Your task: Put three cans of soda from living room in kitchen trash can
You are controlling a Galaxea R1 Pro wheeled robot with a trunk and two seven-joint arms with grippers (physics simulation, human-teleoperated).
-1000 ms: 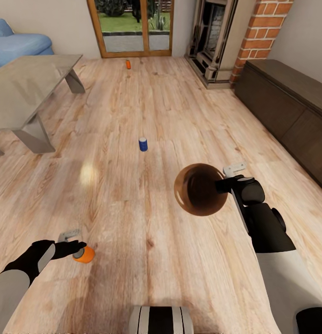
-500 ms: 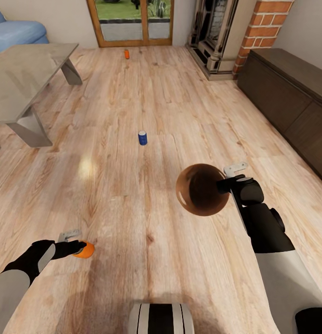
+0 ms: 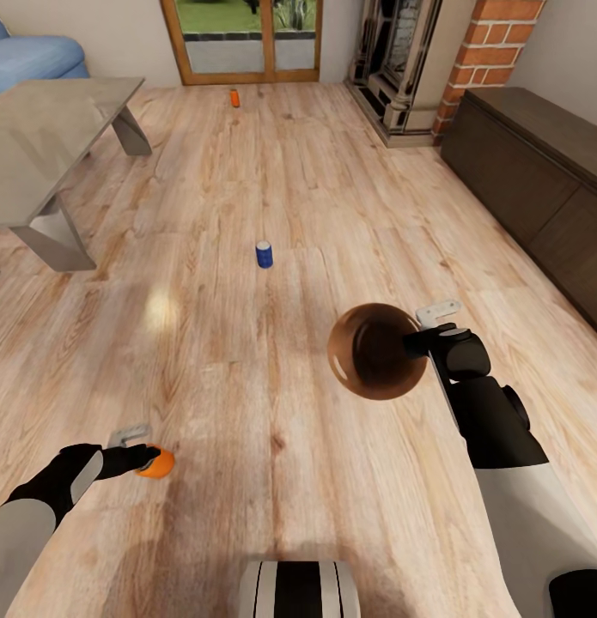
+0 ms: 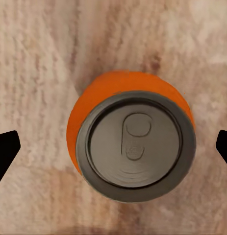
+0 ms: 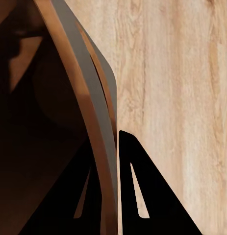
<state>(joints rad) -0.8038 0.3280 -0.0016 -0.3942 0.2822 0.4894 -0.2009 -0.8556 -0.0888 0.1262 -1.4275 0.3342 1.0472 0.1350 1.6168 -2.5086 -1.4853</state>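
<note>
Spread wide, the left gripper (image 4: 113,144) hangs over the small orange soda can with a grey top (image 4: 133,134), standing on the near-left wood floor. Next it should drop and squeeze. Right gripper (image 3: 416,342) pinches the round brown bucket's (image 3: 371,352) rim.

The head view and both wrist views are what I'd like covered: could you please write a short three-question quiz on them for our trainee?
1. True or false: the right claw grips the bucket by its rim.
2. How many soda cans stand on the wood floor? A) one B) two C) three
3. Fill in: in the left wrist view, the left claw is open, with the nearest can's ____ top between its fingertips.

Key: 1 true. 2 C: orange can, blue can, far orange can. 3 grey.
</note>
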